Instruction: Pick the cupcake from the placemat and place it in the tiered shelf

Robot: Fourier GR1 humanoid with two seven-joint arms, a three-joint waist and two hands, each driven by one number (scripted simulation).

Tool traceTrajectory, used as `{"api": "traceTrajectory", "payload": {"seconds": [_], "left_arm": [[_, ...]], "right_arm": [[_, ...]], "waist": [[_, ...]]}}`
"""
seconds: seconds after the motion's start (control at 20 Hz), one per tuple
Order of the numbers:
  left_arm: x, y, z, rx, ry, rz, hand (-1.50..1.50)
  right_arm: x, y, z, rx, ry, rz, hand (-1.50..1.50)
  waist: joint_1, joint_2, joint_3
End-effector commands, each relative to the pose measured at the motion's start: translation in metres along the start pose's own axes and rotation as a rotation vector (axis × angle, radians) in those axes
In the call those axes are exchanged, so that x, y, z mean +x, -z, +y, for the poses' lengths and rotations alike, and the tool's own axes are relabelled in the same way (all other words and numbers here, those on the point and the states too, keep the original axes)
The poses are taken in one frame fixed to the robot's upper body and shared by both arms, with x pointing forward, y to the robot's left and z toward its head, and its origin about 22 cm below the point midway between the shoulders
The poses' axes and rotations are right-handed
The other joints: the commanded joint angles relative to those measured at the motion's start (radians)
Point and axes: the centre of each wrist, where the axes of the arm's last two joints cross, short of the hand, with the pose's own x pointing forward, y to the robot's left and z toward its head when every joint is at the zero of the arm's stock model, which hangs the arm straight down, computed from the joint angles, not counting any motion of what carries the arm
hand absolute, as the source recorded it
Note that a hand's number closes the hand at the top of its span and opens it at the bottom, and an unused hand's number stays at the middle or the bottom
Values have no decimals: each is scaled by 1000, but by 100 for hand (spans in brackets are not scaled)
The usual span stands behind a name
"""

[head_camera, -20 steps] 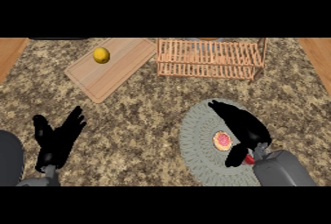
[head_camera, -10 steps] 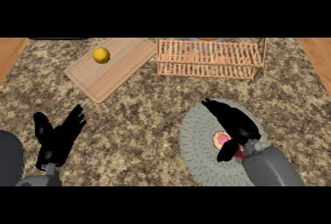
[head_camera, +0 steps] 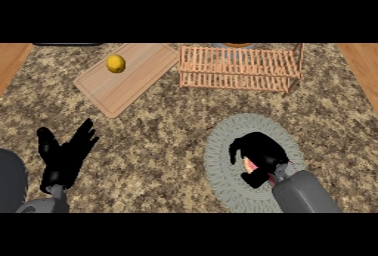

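Right hand (head_camera: 258, 155) curls over the cupcake (head_camera: 251, 166), mostly hiding it, on the mat (head_camera: 221, 150) at 5 o'clock. Shelf (head_camera: 240, 67) at 1, w/ board (head_camera: 129, 80) & lemon (head_camera: 115, 63) at 11. Left hand (head_camera: 66, 155) rests spread at 8.

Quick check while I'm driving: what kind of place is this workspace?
Most likely a kitchen counter: a speckled stone-look countertop carries a wooden cutting board with a lemon on it, a wooden tiered shelf, and a round placemat where the right hand curls over a cupcake.
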Motion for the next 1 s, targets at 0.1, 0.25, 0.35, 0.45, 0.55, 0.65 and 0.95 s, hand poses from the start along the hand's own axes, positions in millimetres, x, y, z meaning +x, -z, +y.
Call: {"api": "traceTrajectory", "payload": {"seconds": [0.1, 0.25, 0.35, 0.45, 0.55, 0.65, 0.95], "left_arm": [[0, -1, -14, 12, -7, -3, 0], [-3, -10, 2, -4, -3, 13, 0], [-6, -5, -14, -1, 6, 22, 0], [5, 0, -5, -37, 15, 20, 0], [-2, 6, -19, -35, 5, 18, 0], [-11, -5, -10, -45, 0, 22, 0], [-8, 1, -3, 7, 14, 32, 0]], "right_arm": [[-2, -9, 13, -13, 59, -105, 150], [29, 9, 16, -92, 122, -85, 150], [73, 19, 15, -108, 201, 32, 150], [75, 29, -7, -145, 271, 153, 150], [100, 32, -16, -220, 277, 204, 150], [117, 29, -39, -312, 351, 164, 150], [186, -19, -89, -616, 336, 104, 150]], "waist": [[-3, 9, 5], [1, 9, 5], [7, 9, 5], [22, 13, 5], [30, 15, 4], [34, 11, 5], [1, 2, 3]]}}
